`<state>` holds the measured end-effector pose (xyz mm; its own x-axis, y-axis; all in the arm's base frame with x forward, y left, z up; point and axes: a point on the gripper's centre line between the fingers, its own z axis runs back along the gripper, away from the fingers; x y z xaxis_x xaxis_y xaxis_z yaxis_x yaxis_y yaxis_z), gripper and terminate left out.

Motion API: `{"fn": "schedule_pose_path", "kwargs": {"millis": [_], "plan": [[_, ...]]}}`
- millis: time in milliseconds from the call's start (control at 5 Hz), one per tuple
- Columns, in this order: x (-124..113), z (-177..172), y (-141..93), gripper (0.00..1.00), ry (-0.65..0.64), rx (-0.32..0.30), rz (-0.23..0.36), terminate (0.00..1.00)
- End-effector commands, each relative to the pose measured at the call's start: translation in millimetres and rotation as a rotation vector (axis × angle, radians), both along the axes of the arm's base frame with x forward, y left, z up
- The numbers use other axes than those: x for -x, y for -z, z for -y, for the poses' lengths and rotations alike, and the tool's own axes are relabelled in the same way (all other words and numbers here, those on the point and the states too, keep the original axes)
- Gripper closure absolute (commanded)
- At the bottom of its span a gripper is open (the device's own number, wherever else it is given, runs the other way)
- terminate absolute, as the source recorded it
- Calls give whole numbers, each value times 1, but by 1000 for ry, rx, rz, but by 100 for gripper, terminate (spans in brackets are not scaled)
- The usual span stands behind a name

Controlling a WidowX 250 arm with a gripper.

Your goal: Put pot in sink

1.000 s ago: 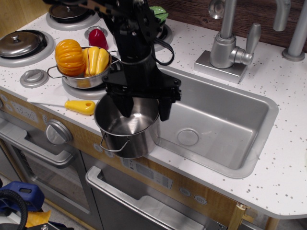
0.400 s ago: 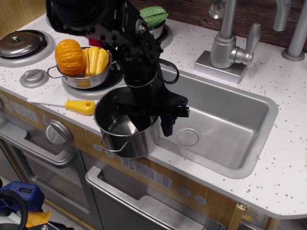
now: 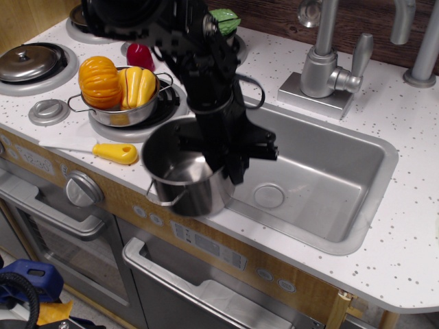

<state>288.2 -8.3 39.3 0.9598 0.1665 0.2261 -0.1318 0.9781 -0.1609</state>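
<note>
Beside sink | jaws grip pot rim, tilted | bowl-pan, yellow tool left

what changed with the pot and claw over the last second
The claw came down over the pot's right rim, one finger inside and one outside, and closed on it. The pot now tilts, shifted slightly toward the sink, no longer sitting flat. The pan of vegetables and the yellow-handled tool stayed put.
</note>
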Motion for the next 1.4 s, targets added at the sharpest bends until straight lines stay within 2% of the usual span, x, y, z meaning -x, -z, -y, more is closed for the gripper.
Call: {"fn": "schedule_pose_path", "kwargs": {"millis": [0,400,600,800,1000,1200], "plan": [[-29,1,-22,100,85,-54,80,0],[-70,6,-15,100,210,-114,171,0],[-85,7,-10,100,243,-78,176,0],[-79,6,8,0,223,15,201,0],[-75,6,15,0,172,73,224,0],[-75,6,15,0,172,73,224,100]]}}
